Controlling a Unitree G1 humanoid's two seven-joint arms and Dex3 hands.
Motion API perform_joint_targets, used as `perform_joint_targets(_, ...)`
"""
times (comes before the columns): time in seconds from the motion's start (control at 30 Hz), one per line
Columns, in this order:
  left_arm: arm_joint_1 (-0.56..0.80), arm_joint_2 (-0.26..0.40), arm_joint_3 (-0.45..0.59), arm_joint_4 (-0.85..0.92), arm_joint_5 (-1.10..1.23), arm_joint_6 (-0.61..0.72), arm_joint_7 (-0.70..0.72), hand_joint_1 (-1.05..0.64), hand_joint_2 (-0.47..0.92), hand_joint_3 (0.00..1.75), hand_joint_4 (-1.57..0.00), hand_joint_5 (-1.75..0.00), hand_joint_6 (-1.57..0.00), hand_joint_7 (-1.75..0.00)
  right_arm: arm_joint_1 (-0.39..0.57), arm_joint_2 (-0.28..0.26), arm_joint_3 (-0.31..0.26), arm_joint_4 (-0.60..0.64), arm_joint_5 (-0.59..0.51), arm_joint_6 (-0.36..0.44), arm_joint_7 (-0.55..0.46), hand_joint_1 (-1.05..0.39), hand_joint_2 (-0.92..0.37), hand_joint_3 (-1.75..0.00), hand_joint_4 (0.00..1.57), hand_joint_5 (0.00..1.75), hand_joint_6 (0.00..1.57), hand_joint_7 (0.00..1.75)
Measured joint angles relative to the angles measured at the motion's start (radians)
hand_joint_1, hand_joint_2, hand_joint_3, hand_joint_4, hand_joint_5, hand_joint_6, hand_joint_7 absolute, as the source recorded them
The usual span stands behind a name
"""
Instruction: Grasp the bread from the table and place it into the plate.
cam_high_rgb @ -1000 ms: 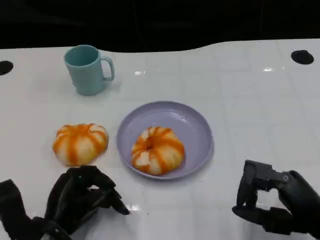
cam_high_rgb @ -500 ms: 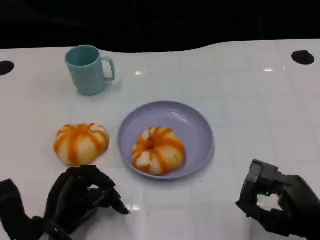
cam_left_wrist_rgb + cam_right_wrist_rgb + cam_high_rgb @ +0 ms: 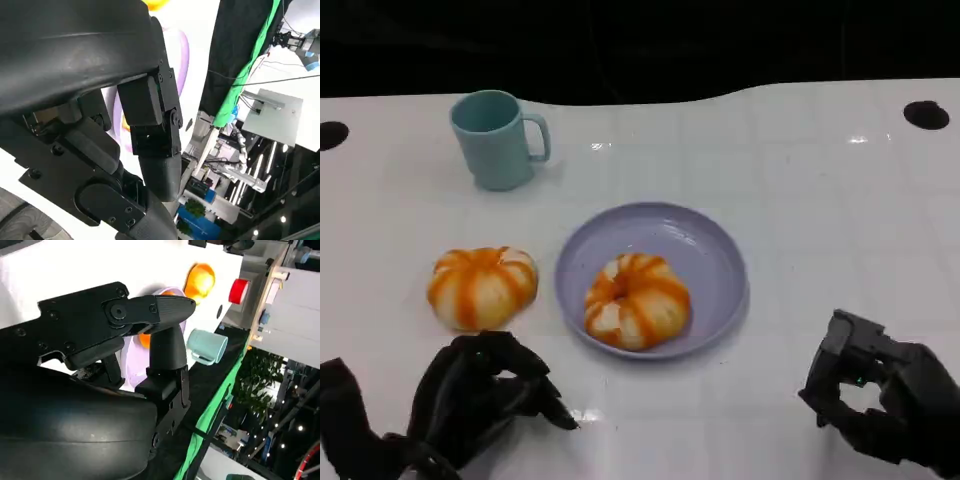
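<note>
While one bread (image 3: 636,300) lies in the plate (image 3: 715,255), another bread (image 3: 481,287) sits on the table (image 3: 820,200) just left of the plate. Both the left hand (image 3: 485,395) and right hand (image 3: 875,395) hover near the plate, fingers curled in, grasping nothing.

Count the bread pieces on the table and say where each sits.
2. One bread lies in the purple plate; the other bread sits on the table beside the plate, near the left hand.

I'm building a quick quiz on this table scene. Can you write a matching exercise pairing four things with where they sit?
Things:
1. mug
2. bread on the plate
3. bread on the table
4. left robot hand

Places:
A. left of the plate
B. far left of the table
C. near edge, below the loose bread
D. inside the purple dish

Pairs: 1-B, 2-D, 3-A, 4-C
</note>
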Motion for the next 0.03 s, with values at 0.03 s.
perform_joint_targets(0.03,0.000,0.000,0.000,0.000,0.000,0.000,0.000,-1.05,0.61,0.00,-1.57,-0.59,-1.57,-0.36,0.000,0.001,-0.001,0.000,-0.001,0.000,0.000,-0.46,-0.92,-0.32,0.78,1.75,0.55,1.75)
